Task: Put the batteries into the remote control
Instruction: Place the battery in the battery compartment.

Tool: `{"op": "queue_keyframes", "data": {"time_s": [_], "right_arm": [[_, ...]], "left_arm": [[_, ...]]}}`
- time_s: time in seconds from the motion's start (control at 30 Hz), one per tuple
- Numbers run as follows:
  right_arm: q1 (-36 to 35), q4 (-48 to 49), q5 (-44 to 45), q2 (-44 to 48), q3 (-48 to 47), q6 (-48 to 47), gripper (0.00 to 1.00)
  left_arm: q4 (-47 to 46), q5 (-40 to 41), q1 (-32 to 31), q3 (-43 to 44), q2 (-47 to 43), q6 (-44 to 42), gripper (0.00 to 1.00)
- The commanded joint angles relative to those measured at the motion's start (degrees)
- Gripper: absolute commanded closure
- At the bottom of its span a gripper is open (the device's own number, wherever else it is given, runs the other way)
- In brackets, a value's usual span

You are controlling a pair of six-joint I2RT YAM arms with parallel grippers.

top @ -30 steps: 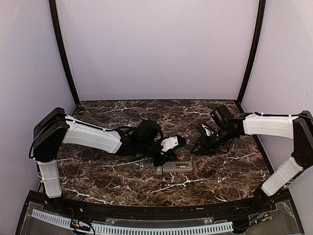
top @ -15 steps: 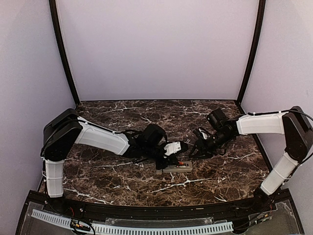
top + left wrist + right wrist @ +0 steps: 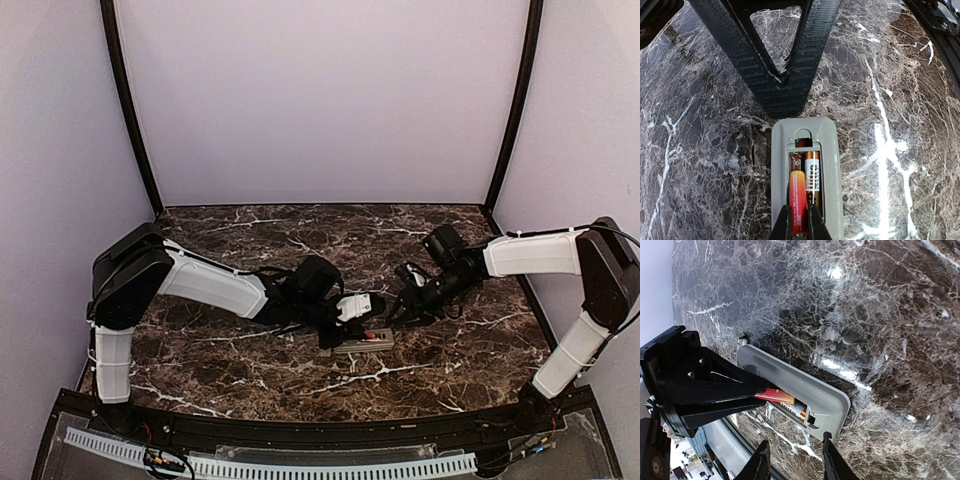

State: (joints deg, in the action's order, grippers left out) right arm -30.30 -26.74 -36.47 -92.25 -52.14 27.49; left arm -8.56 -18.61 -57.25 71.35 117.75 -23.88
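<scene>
The remote control (image 3: 378, 344) lies grey back up on the marble, its battery recess open. My left gripper (image 3: 799, 226) is shut on a red battery (image 3: 797, 197) and holds it tilted, its front end in the recess's left slot. A second battery (image 3: 812, 175) lies seated in the right slot. In the right wrist view the red battery (image 3: 774, 395) sticks out of the left gripper into the remote (image 3: 790, 377). My right gripper (image 3: 794, 450) is open and empty at the remote's far end. One of its fingers (image 3: 785, 75) touches that end.
A small grey piece (image 3: 325, 350) lies beside the remote's left end. Dark marble table (image 3: 240, 360) with the enclosure's white walls behind and to the sides. The table's near edge has a black rail (image 3: 300, 430).
My left gripper has moved down, bringing the red battery into the remote's recess. My right gripper has moved slightly down at the remote's right end.
</scene>
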Motion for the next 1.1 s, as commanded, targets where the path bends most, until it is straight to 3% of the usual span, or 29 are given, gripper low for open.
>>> {"op": "queue_keyframes", "data": {"time_s": [0.0, 1.07], "right_arm": [[0.3, 1.1, -0.7, 1.0, 0.5, -0.2, 0.67], [0.2, 5.8, -3.0, -5.9, 1.9, 0.6, 0.69]], "left_arm": [[1.7, 0.5, 0.3, 2.1, 0.8, -1.6, 1.0], [-2.3, -1.4, 0.0, 1.5, 3.7, 1.1, 0.99]]}}
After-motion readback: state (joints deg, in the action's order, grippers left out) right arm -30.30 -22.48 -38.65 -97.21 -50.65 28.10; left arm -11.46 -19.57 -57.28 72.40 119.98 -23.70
